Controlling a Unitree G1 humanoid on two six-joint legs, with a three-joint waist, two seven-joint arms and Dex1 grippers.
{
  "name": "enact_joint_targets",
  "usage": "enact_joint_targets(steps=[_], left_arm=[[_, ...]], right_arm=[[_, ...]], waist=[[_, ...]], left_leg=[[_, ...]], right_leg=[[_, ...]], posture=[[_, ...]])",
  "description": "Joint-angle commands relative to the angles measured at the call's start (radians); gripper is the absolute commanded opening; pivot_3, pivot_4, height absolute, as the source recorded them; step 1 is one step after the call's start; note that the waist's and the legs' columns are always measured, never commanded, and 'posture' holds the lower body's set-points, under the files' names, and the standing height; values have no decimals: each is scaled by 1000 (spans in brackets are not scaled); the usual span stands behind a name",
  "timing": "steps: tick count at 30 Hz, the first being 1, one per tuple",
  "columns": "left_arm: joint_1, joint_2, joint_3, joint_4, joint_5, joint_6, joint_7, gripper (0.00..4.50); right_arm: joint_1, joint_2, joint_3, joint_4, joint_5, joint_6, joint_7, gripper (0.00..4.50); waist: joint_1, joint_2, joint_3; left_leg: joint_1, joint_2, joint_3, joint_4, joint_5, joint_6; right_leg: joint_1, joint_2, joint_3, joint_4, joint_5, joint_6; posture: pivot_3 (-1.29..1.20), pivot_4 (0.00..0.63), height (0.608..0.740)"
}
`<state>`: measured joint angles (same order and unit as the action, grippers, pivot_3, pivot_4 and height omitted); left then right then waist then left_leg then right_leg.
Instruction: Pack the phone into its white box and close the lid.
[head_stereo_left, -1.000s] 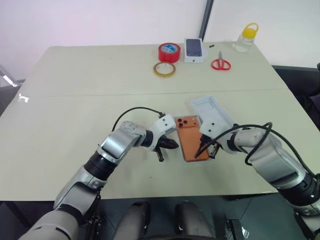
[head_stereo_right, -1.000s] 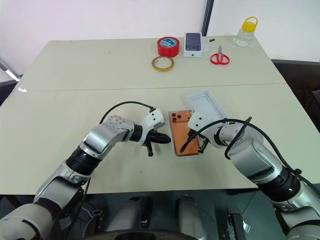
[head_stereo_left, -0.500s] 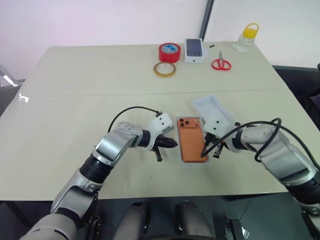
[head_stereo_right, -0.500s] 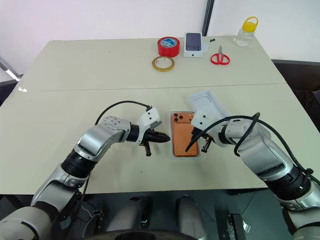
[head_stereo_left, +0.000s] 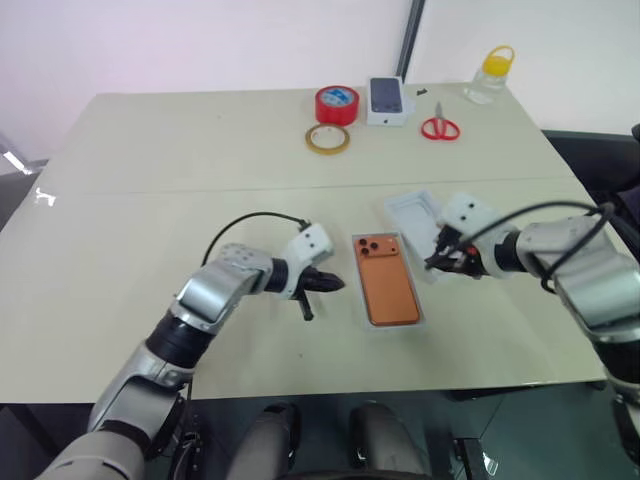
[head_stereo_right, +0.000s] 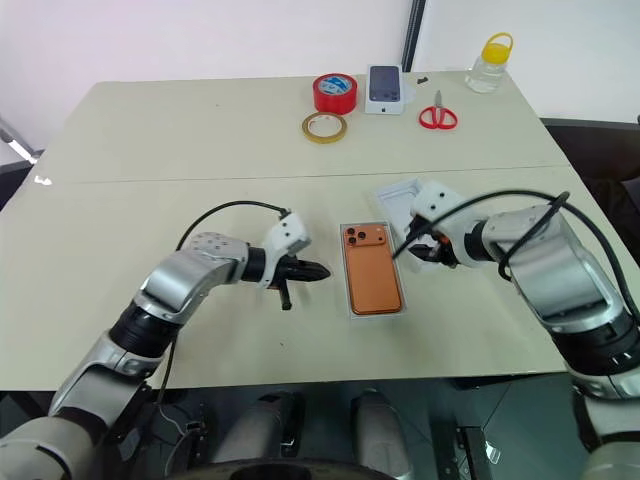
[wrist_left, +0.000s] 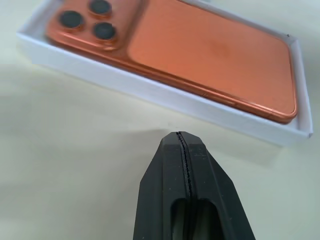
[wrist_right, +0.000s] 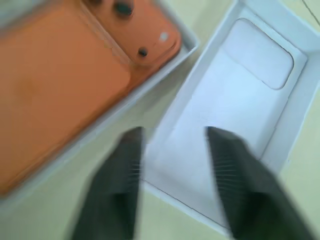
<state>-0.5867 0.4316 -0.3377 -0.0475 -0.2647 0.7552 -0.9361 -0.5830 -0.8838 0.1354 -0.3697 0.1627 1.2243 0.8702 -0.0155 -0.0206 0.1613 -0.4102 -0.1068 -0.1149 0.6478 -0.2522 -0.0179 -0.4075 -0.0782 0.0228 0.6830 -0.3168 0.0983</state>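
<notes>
- Since a second ago the right gripper has lifted off the phone and swung over the lid — fingers spread, empty.
- Phone lies camera-up in the white box, so only the lid is left, by my reading.
- Left gripper — pinched shut, empty — hangs beside the box, drawing away from it.

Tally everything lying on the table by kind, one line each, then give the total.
Phones: 1, the orange phone in the white box
Box parts: 3, that white box, the lid, the small white box
Tape rolls: 2, red tape, tan tape
Scissors: 1, red scissors
Bottles: 1, yellow-capped bottle
Total: 8
</notes>
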Motion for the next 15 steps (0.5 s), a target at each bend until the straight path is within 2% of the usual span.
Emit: enact_joint_targets(steps=[1, 6, 15], left_arm=[[15, 22, 117, -21, -56, -125, -42, 0], [53, 57, 163, -75, -83, -203, -87, 0], [127, 87, 149, -152, -86, -218, -85, 0]], right_arm=[[-47, 51, -61, 56, 54, 134, -42, 2811], [-80, 100, -77, 129, 91, 223, -97, 2811], [-102, 105, -9, 208, 98, 191, -157, 2811]], waist=[[4, 0, 0], [8, 0, 0], [1, 0, 0]], left_leg=[[0, 0, 0, 0, 0, 0], [0, -1, 0, 0, 0, 0], [0, 0, 0, 0, 0, 0]], right_leg=[[0, 0, 0, 0, 0, 0], [1, -1, 0, -1, 0, 0], [0, -1, 0, 0, 0, 0]], posture=[[0, 150, 740], [0, 150, 740], [0, 150, 740]])
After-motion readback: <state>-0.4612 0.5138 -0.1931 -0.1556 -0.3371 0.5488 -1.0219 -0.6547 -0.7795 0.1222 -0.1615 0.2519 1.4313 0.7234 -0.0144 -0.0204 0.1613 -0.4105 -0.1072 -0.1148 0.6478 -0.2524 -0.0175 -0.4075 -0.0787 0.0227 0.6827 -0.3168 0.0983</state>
